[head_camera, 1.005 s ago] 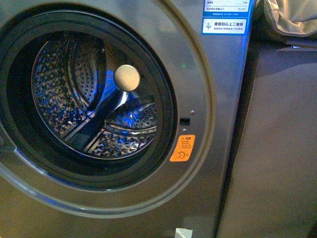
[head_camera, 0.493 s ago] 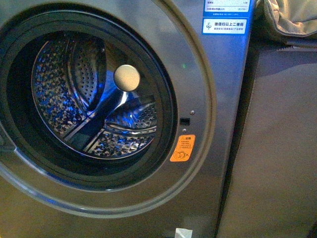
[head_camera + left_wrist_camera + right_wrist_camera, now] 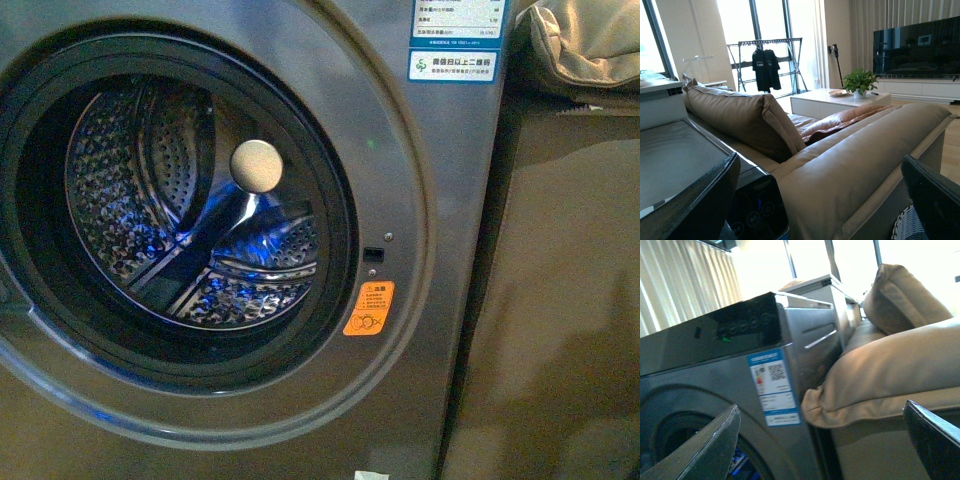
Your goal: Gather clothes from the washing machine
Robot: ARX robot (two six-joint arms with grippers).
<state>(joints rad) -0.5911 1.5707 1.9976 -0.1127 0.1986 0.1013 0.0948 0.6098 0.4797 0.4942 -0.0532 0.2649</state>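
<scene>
The washing machine [image 3: 440, 200] fills the front view, its grey front showing an orange sticker [image 3: 369, 308] and blue-white labels [image 3: 452, 65]. Its round porthole stands open onto the perforated steel drum [image 3: 130, 200], lit blue inside. No clothes show in the part of the drum I can see. Neither arm appears in the front view. My right gripper [image 3: 822, 450] is open and holds nothing, beside the washing machine [image 3: 715, 375] front and its label [image 3: 774, 387]. My left gripper [image 3: 820, 205] is open and holds nothing, above the machine's black top panel [image 3: 757, 210].
A beige sofa [image 3: 865, 155] with cushions stands right against the machine's side. A woven grey-white basket [image 3: 907, 227] peeks in below the left gripper. Behind are a white coffee table [image 3: 830, 100], a TV and a drying rack [image 3: 765, 60] with a dark shirt.
The front view has shifted slightly, so the machine sits a little lower in the picture. The light looks warmer. Nothing in the drum has moved.
</scene>
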